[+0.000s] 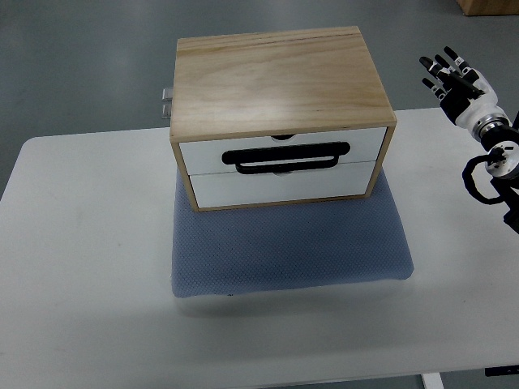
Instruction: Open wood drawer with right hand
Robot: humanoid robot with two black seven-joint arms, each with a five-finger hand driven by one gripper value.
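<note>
A white bench (pixel 81 267) fills most of the view, and a gray floor (pixel 81 57) shows behind it. One blue-gray mat (pixel 292 251) lies on the bench. One wood box (pixel 276 77) sits on the back part of the mat. It has two white drawers, a top drawer (pixel 203 151) and a bottom drawer (pixel 276 188), both closed. One black handle (pixel 288 156) is on the front. One right hand (pixel 456 81) is up by the right edge, well apart from the box, fingers spread and holding nothing.
</note>
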